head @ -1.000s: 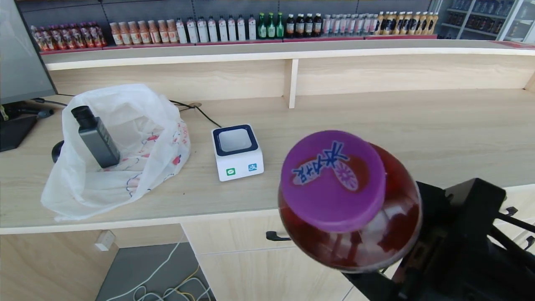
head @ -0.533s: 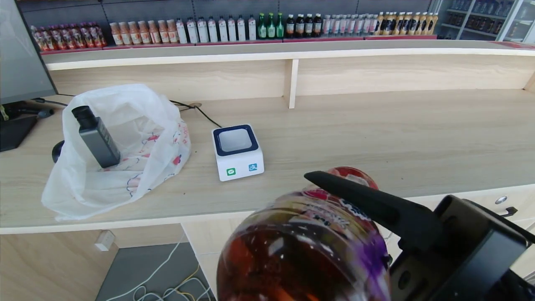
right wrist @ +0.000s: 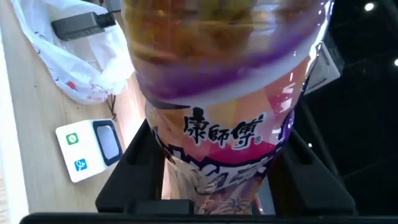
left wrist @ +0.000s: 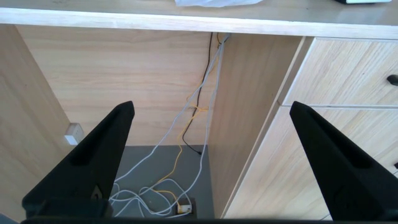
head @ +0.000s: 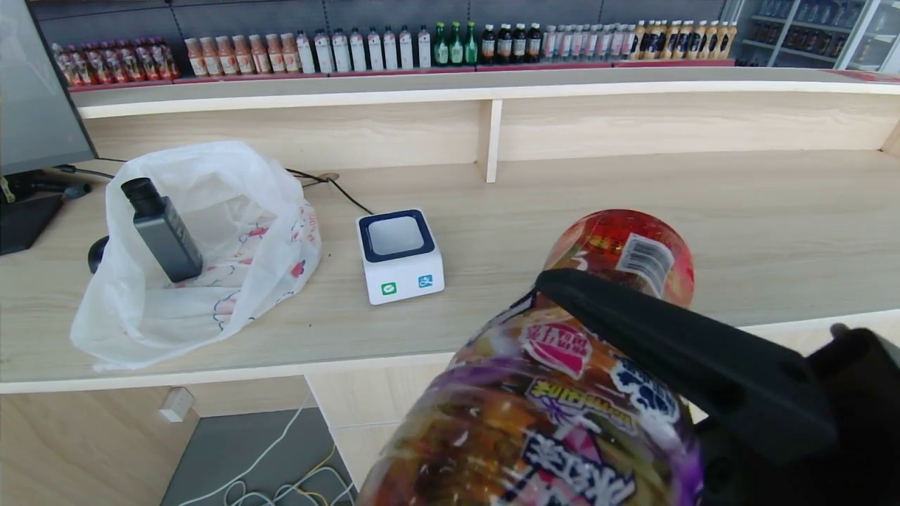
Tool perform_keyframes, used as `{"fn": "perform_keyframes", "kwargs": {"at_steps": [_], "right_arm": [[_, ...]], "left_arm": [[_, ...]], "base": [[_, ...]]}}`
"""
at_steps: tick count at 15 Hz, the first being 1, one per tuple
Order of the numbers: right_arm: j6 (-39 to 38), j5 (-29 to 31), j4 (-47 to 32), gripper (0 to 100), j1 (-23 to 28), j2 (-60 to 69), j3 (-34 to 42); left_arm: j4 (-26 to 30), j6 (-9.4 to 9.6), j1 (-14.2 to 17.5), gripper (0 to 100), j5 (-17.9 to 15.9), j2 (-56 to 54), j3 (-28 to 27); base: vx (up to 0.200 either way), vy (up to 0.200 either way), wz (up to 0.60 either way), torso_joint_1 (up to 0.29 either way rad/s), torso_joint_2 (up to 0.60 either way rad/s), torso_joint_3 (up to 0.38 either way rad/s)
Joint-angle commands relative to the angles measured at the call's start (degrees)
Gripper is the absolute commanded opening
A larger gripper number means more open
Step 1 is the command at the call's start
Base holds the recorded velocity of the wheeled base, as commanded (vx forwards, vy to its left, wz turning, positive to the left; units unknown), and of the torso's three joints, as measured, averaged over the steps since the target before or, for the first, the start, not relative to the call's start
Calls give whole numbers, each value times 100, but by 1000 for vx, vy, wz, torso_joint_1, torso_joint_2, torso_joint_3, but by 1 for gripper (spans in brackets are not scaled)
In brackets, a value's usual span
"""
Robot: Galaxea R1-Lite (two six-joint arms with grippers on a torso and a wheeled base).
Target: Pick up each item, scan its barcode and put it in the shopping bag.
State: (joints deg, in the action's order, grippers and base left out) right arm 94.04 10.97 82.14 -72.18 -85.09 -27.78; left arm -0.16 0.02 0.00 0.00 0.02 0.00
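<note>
Counter (head: 703, 211): pale wood-grain, flat.
Drink bottle (head: 562, 393): clear plastic, red liquid, glossy purple-banded label. Pinched between the black jaws of the right gripper (right wrist: 221, 155) above the counter's front edge, right of the scanner. A second ago its cap faced the head camera; now its base points forward, barcode (head: 640, 256) up.
Shopping bag (head: 232, 232): crumpled white film, holding a grey rectangular flask (head: 165, 235).
Scanner (head: 399, 256): white cube, dark-framed window.
Left gripper (left wrist: 211, 109): jaws spread, below the counter.

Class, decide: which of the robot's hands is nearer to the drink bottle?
Right. The right hand is shut on the drink bottle, one finger on each side of it. The left hand hangs open below the counter, facing the cupboard and cables, apart from it.
</note>
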Motion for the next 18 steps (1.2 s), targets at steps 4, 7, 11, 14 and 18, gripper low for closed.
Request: {"fn": "perform_keyframes", "kwargs": {"at_steps": [4, 7, 11, 14, 18], "right_arm": [[317, -42, 786, 0, -15, -526, 212], [414, -95, 786, 0, -24, -517, 265], [844, -464, 786, 0, -94, -509, 282], [1029, -456, 786, 0, -174, -517, 282], [1345, -429, 786, 0, -358, -588, 326]], "left_arm": [[-2, -2, 0, 100, 0, -2, 0], [-2, -2, 0, 100, 0, -2, 0], [-2, -2, 0, 100, 0, -2, 0], [-2, -2, 0, 100, 0, -2, 0], [-2, -2, 0, 100, 0, -2, 0]], "base": [[0, 0, 0, 0, 0, 0], [0, 0, 0, 0, 0, 0], [0, 0, 0, 0, 0, 0], [0, 0, 0, 0, 0, 0], [0, 0, 0, 0, 0, 0]]}}
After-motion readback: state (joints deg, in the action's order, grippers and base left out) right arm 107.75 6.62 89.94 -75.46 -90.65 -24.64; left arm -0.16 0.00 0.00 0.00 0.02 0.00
